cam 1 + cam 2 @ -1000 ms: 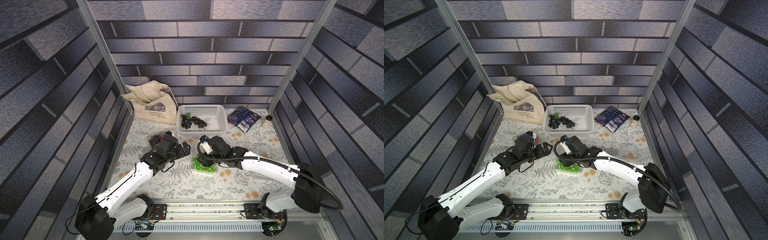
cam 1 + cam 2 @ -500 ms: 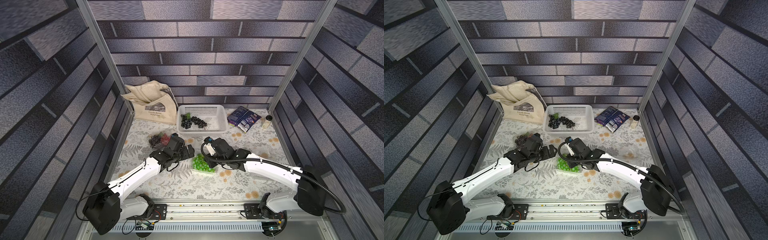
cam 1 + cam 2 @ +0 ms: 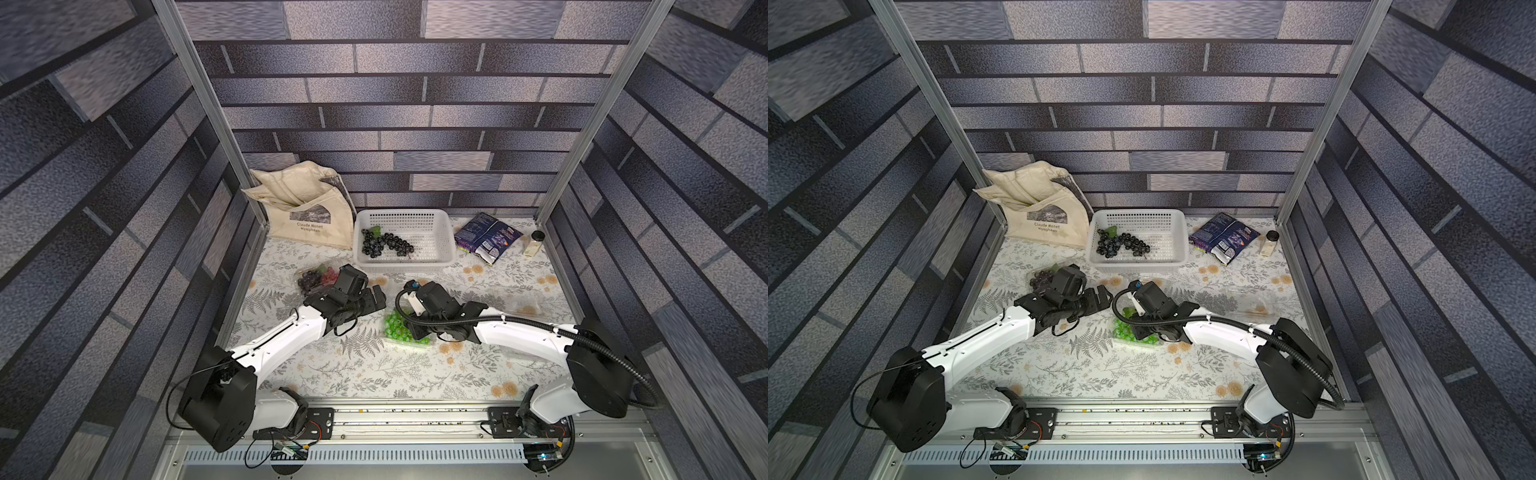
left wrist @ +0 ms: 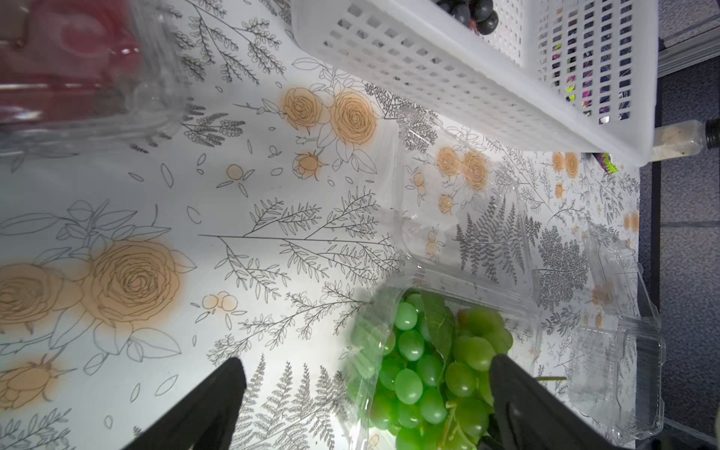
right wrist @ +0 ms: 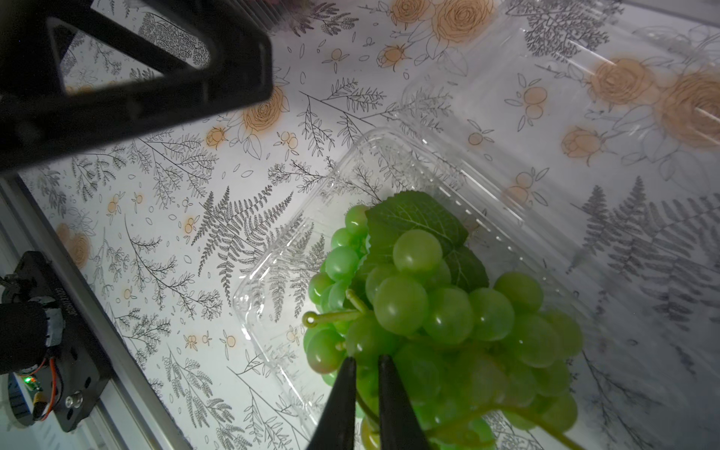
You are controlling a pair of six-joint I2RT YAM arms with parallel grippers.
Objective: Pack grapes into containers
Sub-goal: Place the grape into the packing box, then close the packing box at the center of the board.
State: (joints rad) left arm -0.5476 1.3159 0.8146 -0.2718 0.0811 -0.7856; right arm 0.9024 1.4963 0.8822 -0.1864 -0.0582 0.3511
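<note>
Right wrist view looks onto the green grape bunch [image 5: 428, 311], leaf and all, lying in the tray of an open clear clamshell [image 5: 265, 296] on the floral tablecloth [image 5: 175, 202]. The right gripper [image 5: 366, 374] has its fingers pressed almost together, pinching the bunch at its edge. The clamshell's hinged lid [image 4: 467, 233] lies open flat on the cloth beside the tray. The left gripper [image 4: 366, 366] hovers just beside this box, fingers spread wide. In both top views a second clamshell [image 3: 311, 277], holding dark purple and red grapes, sits beyond the left wrist toward the left wall; whether its lid is down I cannot tell. A third clamshell [image 3: 519, 305] lies well apart on the right, only the cloth pattern showing through it. Near the back wall a white perforated basket [image 3: 446, 249] holds a dark purple-black bunch [image 3: 384, 245] with a green leaf, between a cream tote bag [image 3: 307, 216] and a dark snack packet [image 3: 486, 237], with a small bottle [image 3: 534, 243] beyond the packet.
</note>
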